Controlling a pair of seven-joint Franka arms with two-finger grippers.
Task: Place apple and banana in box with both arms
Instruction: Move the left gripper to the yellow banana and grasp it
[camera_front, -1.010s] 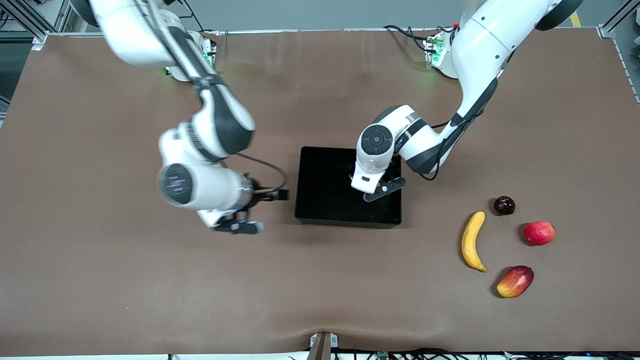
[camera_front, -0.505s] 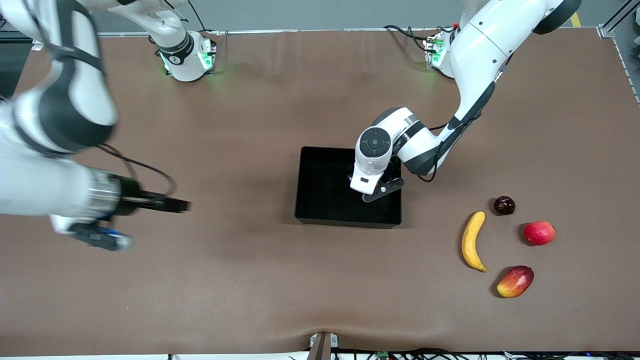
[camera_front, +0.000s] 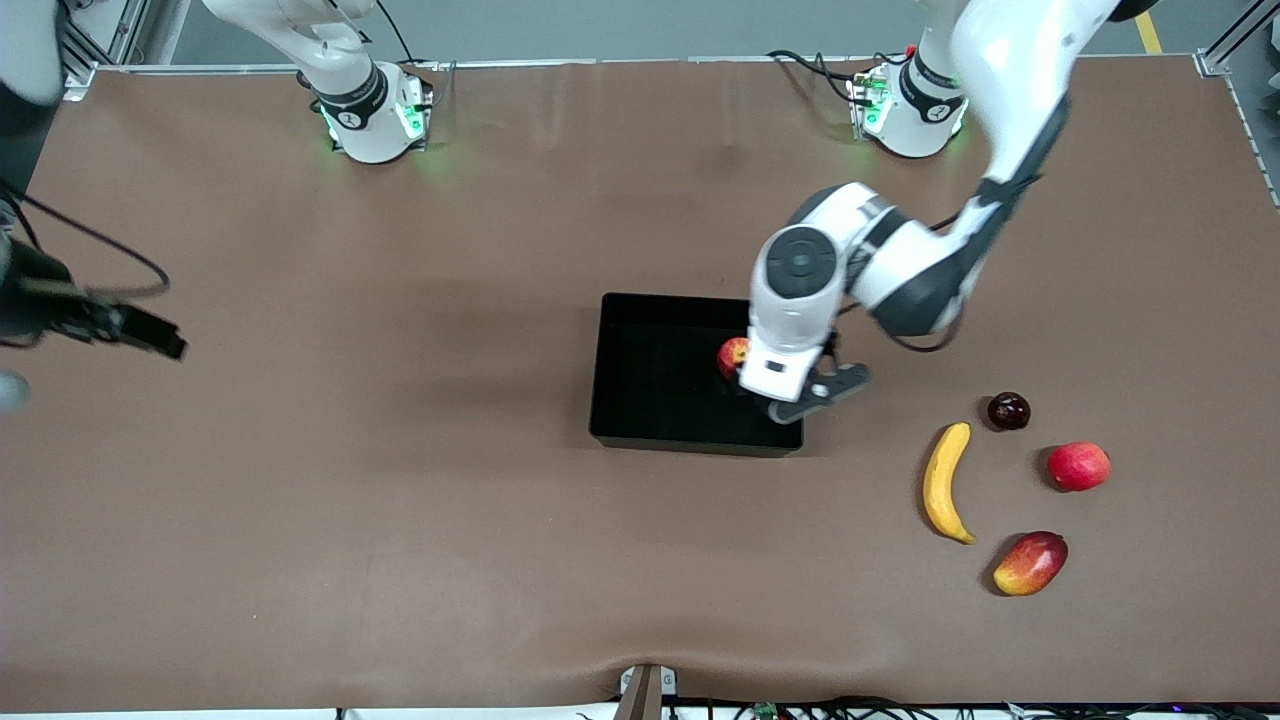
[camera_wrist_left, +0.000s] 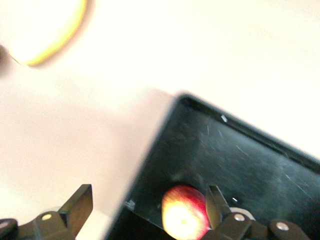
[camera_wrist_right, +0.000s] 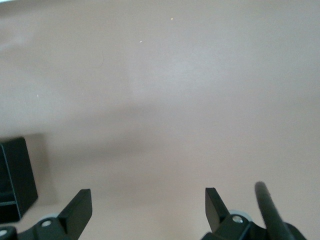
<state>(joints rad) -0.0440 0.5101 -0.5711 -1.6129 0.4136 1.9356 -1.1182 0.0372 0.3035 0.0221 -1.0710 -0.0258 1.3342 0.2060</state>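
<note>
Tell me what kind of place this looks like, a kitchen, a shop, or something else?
Most likely a robotics lab bench, not a kitchen. Two robot arms are bolted at the table edge, cables run along it, and metal framing stands at the corners. The fruit, like the banana, seems laid out as test items beside a black box.

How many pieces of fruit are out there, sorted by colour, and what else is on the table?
Red fruit: 3, the apple in the box, a plain red round fruit, a red-and-yellow mango-like fruit
Yellow fruit: 1, the banana
Dark fruit: 1, a small round one
Black box: 1
Total: 6
</note>
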